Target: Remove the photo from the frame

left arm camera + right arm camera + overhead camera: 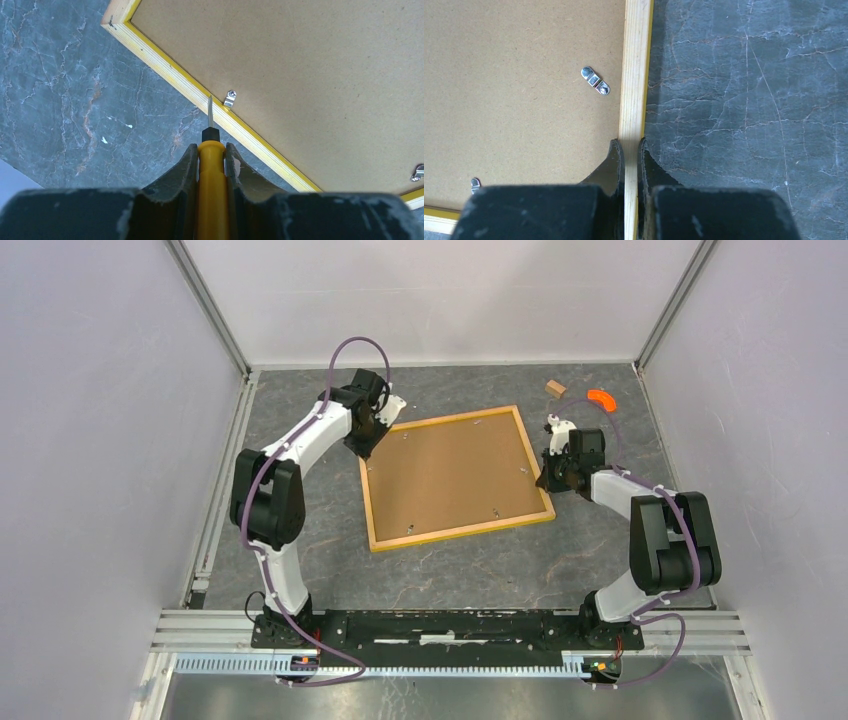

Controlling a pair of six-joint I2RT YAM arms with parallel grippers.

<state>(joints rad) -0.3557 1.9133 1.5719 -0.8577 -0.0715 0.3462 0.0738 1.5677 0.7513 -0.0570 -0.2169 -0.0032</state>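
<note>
Clamped in the left gripper (212, 150), between narrow-set fingers (190, 165): a yellow-handled screwdriver (212, 195), pointing away from the wrist. Flat metal blade over the left rail of the frame (170, 67), tip just beside a small silver clip (230, 98) on the brown backing board (310, 75). Touching the rail or not, impossible to tell.

Pinched tight by the right gripper (630, 150): the light wood right rail of the same frame, one finger on the board side, the other on the outer side. Just left of that rail, a second clip (595, 81), lying slantwise on the board. A third (475, 185) close to the near rail.

Flat and face down at mid-table, brown back up, turned a little out of square with the grey marbled table (450, 575): the frame. Hidden under the board, out of sight in every view: the photo.

Near the frame's far right corner, on the table, a small wooden block (555, 388) and an orange piece (601, 397).
</note>
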